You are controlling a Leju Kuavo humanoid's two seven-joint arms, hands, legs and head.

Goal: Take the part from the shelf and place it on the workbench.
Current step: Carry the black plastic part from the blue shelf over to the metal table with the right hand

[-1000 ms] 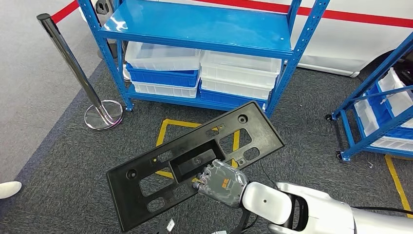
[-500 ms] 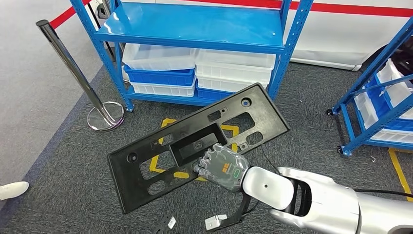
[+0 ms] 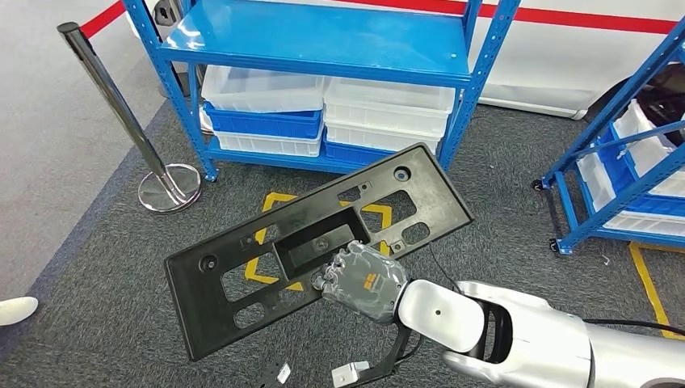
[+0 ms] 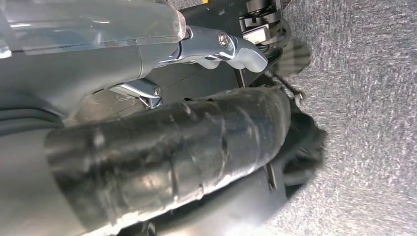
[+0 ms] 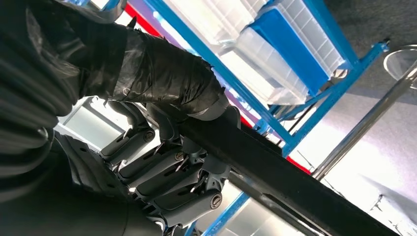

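Head view: my right hand point(image 3: 362, 281) grips the black panel point(image 3: 319, 242) above carpet; blue shelf point(image 3: 323, 48) and post point(image 3: 121, 113) stand ahead; my left hand's point(image 4: 147, 147) fingers I cannot tell.

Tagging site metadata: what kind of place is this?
Likely a factory or demo-hall logistics area: blue steel shelving stacked with plastic bins, a stanchion cordoning the zone, yellow floor marking.

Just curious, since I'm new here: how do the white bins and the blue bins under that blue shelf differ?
The white bins look translucent, while the blue bins are solid-coloured. The white bins sit on top of the stacks; the blue bins are sandwiched lower down. Both are shallow, rectangular and stacked on the blue shelf unit's bottom level.
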